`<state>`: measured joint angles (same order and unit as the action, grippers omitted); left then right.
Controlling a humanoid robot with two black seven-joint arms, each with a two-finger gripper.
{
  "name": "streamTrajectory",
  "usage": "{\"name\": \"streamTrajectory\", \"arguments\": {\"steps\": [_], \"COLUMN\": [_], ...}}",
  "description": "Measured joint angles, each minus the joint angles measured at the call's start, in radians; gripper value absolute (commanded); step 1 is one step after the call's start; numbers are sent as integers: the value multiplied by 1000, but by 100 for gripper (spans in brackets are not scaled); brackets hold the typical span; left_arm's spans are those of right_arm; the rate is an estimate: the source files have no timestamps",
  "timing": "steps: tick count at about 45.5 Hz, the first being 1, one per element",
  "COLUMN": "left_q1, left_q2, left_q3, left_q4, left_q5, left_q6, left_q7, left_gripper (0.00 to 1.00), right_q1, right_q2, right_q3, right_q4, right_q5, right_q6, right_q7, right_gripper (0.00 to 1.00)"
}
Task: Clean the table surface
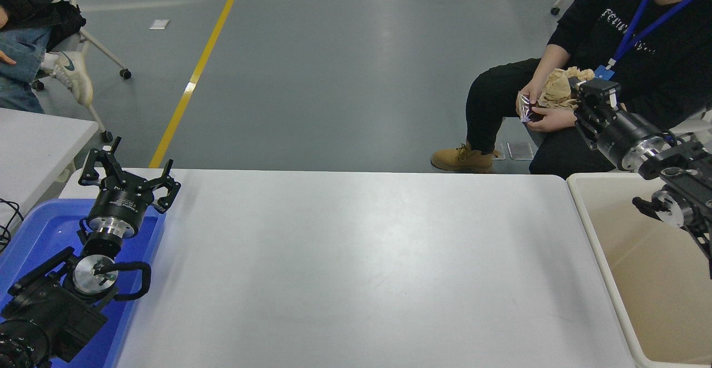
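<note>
Head view: the bench surface point(356, 268) lay bare. The right end effector point(578, 87), raised beyond its far edge, was clamped on crumpled brown paper point(559, 90); binning looked left. The left end effector point(129, 174) sat parked, fingers apart.

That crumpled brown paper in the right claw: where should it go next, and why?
Probably down and back toward the beige bin, then let go. The right claw holds the crumpled paper high, beyond the table surface and close to a seated person's hands, while the bin sits open below the arm.
</note>
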<state>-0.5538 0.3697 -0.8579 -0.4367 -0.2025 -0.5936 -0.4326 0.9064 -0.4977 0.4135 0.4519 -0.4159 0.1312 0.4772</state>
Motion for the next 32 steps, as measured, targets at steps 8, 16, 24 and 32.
{"name": "streamTrajectory", "arguments": {"steps": [8,16,24,32], "left_q1": [0,0,0,0], "left_q2": [0,0,0,0], "left_q3": [0,0,0,0], "left_q4": [0,0,0,0], "left_q5": [0,0,0,0], "left_q6": [0,0,0,0], "left_q7": [0,0,0,0], "left_gripper": [100,100,100,100], "right_q1": [-11,-38,-78,-114], "right_q2": [12,28,48,65], "right_q3": [83,207,343,453], "right_q4": [-43,-67,-78,-80], "right_q5": [80,137,164,176], "right_q6": [0,0,-4,-3], "right_q7": [-67,-129,-162,-175], "right_gripper": [0,0,0,0]}}
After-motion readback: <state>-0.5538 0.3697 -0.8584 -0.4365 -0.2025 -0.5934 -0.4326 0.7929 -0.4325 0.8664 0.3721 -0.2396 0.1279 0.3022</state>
